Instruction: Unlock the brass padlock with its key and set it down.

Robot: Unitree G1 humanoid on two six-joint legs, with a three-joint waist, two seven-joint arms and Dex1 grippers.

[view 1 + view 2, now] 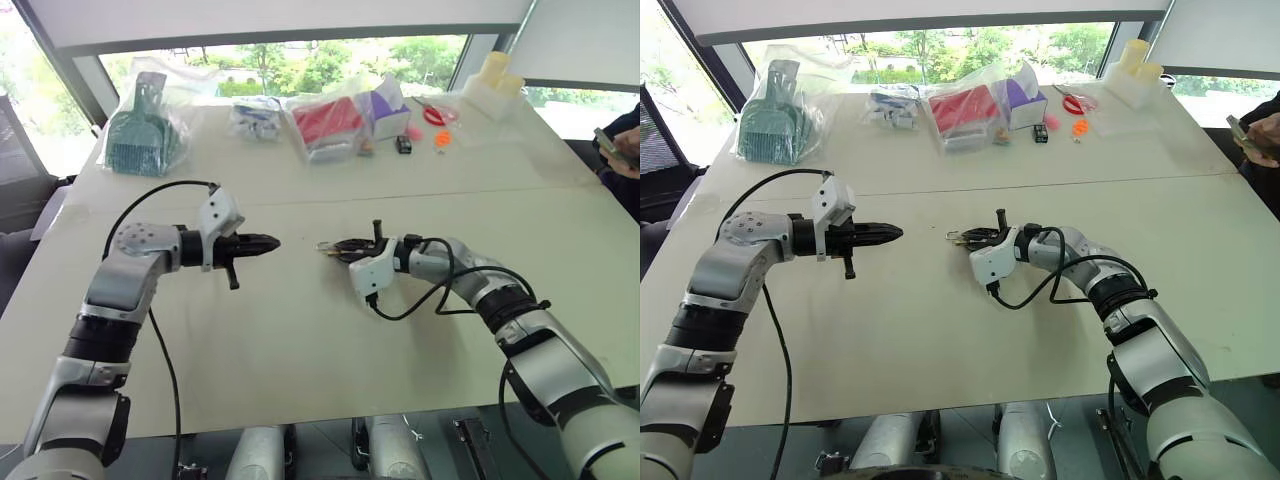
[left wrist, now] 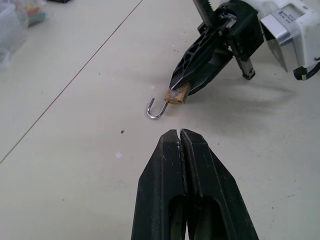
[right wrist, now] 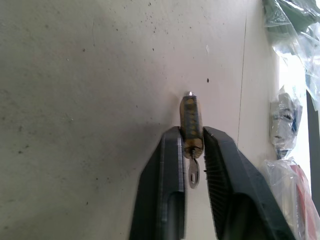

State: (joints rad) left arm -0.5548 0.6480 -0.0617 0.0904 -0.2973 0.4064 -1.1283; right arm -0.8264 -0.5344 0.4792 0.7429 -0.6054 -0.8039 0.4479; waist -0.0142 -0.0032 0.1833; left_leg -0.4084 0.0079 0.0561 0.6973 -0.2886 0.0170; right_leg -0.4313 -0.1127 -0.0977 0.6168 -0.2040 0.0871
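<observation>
Wide bare tabletop (image 1: 300, 340) toward the near edge, open for passage. Along the far edge, crowded by bagged items (image 1: 145, 130), a red bag (image 1: 325, 125) and small bits (image 1: 440, 138).

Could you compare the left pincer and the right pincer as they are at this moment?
The left pincer is shut, its fingers pressed together with nothing between them; the right pincer stands slightly apart with the brass padlock between its fingertips. The padlock's shackle is swung open and its key is in the lock. The left pincer hangs clear of the white table; the right pincer sits low near its surface. Both have two black fingers and point toward each other.
</observation>
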